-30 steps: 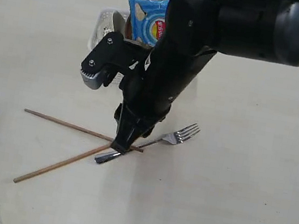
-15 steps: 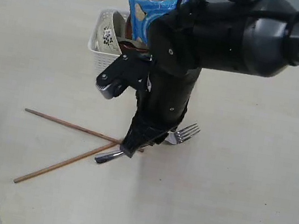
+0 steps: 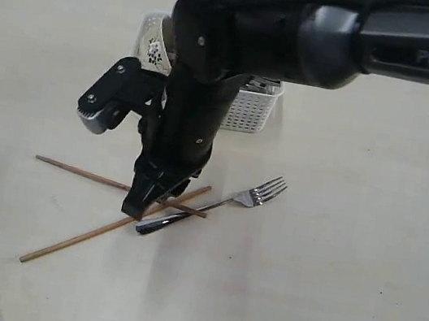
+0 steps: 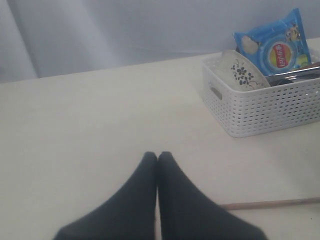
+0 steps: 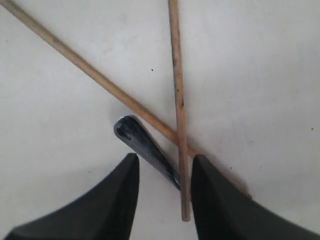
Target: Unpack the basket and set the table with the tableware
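**Right tool (image 5: 164, 167) over the fork handle; left tool (image 4: 157, 156) pressed together, empty.**

The right tool's fingers stand partly open over the tabletop (image 3: 344, 273). The rounded end of the steel fork (image 3: 219, 205) lies below them; whether either finger touches the handle is hard to tell. One chopstick (image 3: 85, 173) ends below the fingers and crosses over both the fork handle and the second chopstick (image 3: 77, 242). All three lie flat on the tabletop, in front of the basket. The left tool points across bare tabletop. The white basket (image 4: 265, 107) stands behind the right arm, apart from the fork. It holds a floral bowl (image 4: 242, 72) and a blue chips bag (image 4: 275, 45).
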Robot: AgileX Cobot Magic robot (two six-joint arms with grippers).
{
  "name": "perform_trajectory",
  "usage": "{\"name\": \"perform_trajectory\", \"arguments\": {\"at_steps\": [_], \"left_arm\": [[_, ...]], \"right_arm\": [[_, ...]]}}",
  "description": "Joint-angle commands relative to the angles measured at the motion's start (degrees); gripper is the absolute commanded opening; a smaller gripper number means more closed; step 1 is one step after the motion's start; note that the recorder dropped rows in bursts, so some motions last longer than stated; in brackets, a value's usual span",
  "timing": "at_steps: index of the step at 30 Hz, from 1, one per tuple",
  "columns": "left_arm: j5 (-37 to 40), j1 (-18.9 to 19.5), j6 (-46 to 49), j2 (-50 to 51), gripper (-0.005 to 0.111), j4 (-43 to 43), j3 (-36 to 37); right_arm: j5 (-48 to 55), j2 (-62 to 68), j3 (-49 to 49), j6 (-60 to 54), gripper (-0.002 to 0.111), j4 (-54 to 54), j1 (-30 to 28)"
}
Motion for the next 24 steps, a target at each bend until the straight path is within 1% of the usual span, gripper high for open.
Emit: {"name": "perform_trajectory", "arguments": {"at_steps": [1, 4, 13, 17, 24], "left_arm": [[-0.46, -0.37, 0.03, -0.12, 0.000, -0.12, 0.11], [-0.46, -0.37, 0.03, -0.12, 0.000, -0.12, 0.11], [-0.46, -0.37, 0.03, -0.12, 0.000, -0.12, 0.11], [-0.46, -0.37, 0.03, -0.12, 0.000, -0.12, 0.11], [-0.46, -0.37, 0.03, -0.12, 0.000, -0.12, 0.11]], "right_arm": [[4.51, 3.99, -3.69, -2.93, 0.034, -3.61, 1.61], [4.90, 5.33, -4.16, -4.11, 0.034, -4.14, 2.39], [2.42, 8.05, -4.16, -1.51, 0.034, -8.57, 2.93], [-0.20, 8.46, -4.16, 0.98, 0.034, -11.59, 2.93], [1.49, 10.65, -4.16, -1.24, 0.034, -12.06, 2.93]]}}
